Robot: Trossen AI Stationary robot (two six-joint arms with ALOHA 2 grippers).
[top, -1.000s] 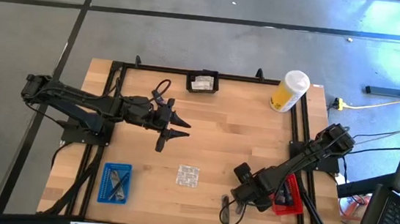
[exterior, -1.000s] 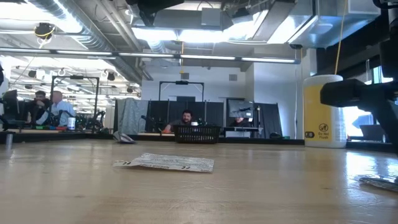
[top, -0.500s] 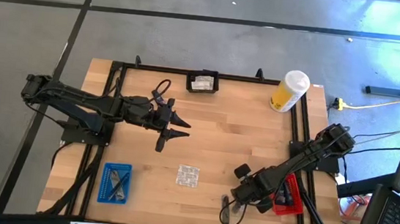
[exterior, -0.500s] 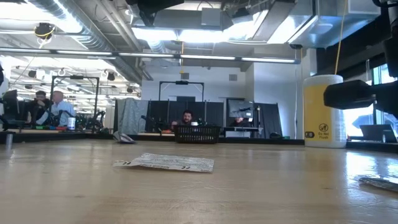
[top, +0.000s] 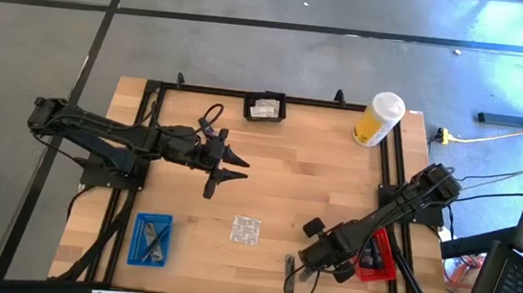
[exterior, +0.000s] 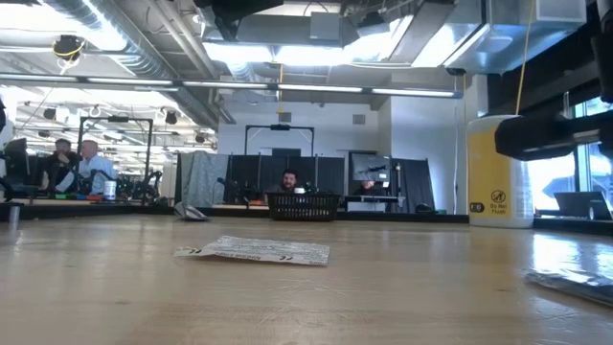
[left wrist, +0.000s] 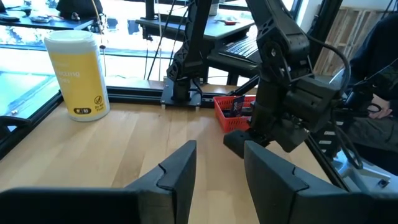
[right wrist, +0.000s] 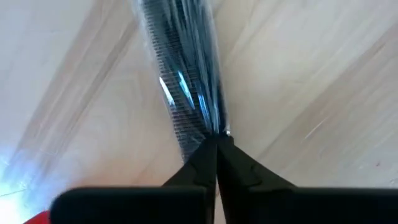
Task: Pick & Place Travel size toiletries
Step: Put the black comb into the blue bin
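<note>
A slim flat grey stick in clear wrap (top: pixel 293 282) lies near the table's front edge, right of the middle, and shows at the right of the low view (exterior: pixel 573 286). My right gripper (top: pixel 300 268) points down over it, shut on it (right wrist: pixel 216 144). A silvery foil sachet lies flat on the wood at mid-table (exterior: pixel 255 251). My left gripper (top: pixel 225 176) hovers open and level over the table's left half, holding nothing (left wrist: pixel 219 149). My right gripper pinches one end of the wrapped stick (right wrist: pixel 209 127) between its two fingertips (right wrist: pixel 200 163). The fingers come from above, pointing down. The stick runs away from the fingertips along the wood; whether the pinched end is clear of the table, I cannot tell.
A blue tray (top: pixel 151 239) holding small items sits near the front left, and a red tray (top: pixel 378 257) lies under my right arm. A tall yellow container with a white cap (top: pixel 378 119) stands at the back right. A small black basket (top: pixel 265 106) is at the far edge.
The wrapped stick has shifted: in the low view it reaches farther toward the picture's middle than a second ago and lies at a new slant. My right arm has changed its bend a little above it. My left arm has kept still.
</note>
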